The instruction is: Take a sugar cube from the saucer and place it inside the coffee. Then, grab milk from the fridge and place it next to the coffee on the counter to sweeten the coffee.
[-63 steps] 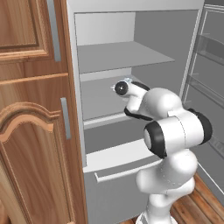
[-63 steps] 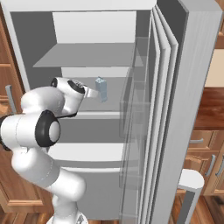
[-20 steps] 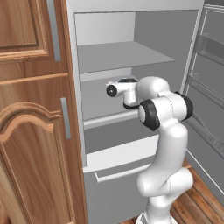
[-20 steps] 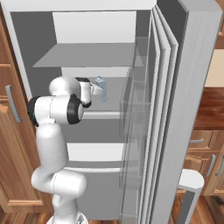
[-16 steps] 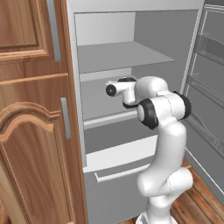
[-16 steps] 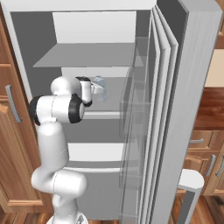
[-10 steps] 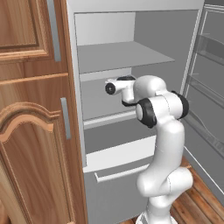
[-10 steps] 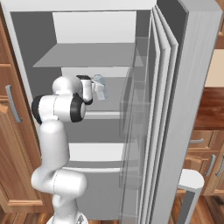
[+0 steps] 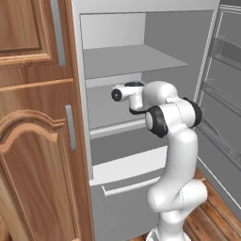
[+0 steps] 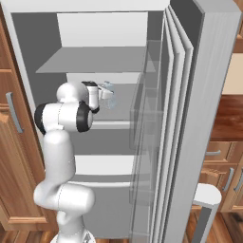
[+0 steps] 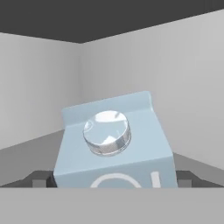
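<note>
The fridge (image 9: 134, 59) stands open, and my arm reaches onto its middle shelf. The milk (image 11: 114, 146), a pale blue-grey carton with a silver round cap on its sloped top, stands there close before the hand. My gripper (image 11: 111, 180) is open, one dark fingertip (image 11: 40, 178) on each side of the carton. From the right base, the milk (image 10: 109, 98) peeks out just past the hand, near the middle of the shelf. The sugar cube, saucer and coffee are out of view.
The fridge door (image 10: 199, 118) swings open to the right, its clear racks (image 10: 144, 118) close beside the arm. A shelf (image 9: 127, 56) hangs just above the hand and a drawer (image 9: 127, 181) sits below. Wooden cabinets (image 9: 33, 122) flank the left.
The hand has pushed deeper onto the middle shelf toward the milk, closing the gap to the carton. The jaws stay wide.
</note>
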Motion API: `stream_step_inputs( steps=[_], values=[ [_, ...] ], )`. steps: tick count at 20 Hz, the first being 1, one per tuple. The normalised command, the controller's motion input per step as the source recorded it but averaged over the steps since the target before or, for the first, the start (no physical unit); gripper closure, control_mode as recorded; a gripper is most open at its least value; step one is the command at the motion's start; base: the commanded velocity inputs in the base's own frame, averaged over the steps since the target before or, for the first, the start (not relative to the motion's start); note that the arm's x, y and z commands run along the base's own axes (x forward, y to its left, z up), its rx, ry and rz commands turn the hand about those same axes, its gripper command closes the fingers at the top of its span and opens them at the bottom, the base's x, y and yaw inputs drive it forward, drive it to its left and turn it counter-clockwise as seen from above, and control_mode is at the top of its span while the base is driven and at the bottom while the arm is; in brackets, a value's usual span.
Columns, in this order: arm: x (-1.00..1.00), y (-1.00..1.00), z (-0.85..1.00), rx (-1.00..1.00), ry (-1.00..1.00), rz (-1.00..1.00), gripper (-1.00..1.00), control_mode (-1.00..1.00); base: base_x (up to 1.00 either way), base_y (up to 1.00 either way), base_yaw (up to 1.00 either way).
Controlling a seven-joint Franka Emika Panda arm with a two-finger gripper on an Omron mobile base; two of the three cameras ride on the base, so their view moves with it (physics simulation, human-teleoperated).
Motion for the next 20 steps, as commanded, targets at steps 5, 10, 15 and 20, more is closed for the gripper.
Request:
stream_step_inputs(
  steps=[5, 10, 15, 20],
  values=[
    [0.00, 0.00, 0.00, 0.00, 0.00, -0.01, 1.00, -1.00, 0.00, 0.00, 0.00],
    [-0.08, 0.00, 0.00, 0.00, -0.01, -0.01, 1.00, -1.00, 0.00, 0.00, 0.00],
    [-0.59, 0.01, 0.00, -0.03, -0.08, -0.01, 1.00, -1.00, 0.00, 0.00, 0.00],
    [-1.00, 0.07, 0.01, -0.06, -0.14, -0.02, 1.00, -1.00, 0.00, 0.00, 0.00]
  ],
)
